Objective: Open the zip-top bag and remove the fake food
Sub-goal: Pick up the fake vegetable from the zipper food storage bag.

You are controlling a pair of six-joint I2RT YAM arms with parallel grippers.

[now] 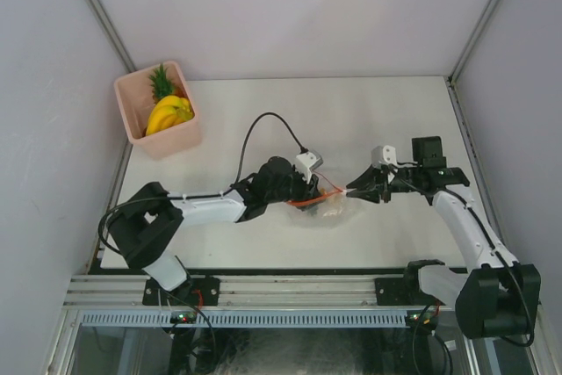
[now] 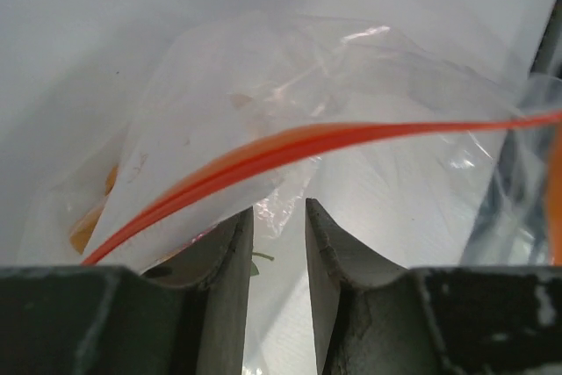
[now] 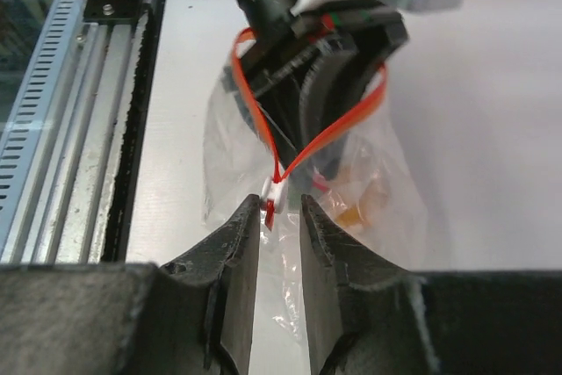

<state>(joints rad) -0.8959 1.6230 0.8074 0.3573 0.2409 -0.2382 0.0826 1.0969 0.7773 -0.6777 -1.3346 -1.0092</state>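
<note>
The clear zip-top bag [image 1: 327,209] lies on the table between my two grippers, its mouth parted into a loop of red-orange zip strip [image 3: 252,103]. My left gripper [image 1: 313,189] reaches into that mouth, jaws a little apart with only thin film at the tips [image 2: 279,208]; the strip [image 2: 290,147] crosses just beyond them. My right gripper [image 3: 281,202] stands slightly open with the white slider [image 3: 276,189] between its tips, gripping nothing. Orange fake food bits [image 3: 364,192] remain inside the bag [image 2: 351,85]. A yellow banana bunch [image 1: 169,115] and a pineapple [image 1: 161,83] lie in the pink bin.
The pink square bin [image 1: 180,140] stands at the table's far left corner. White walls close in the back and sides. A black cable [image 1: 255,133] arcs over the table to the left wrist. An aluminium rail [image 1: 290,287] runs along the near edge.
</note>
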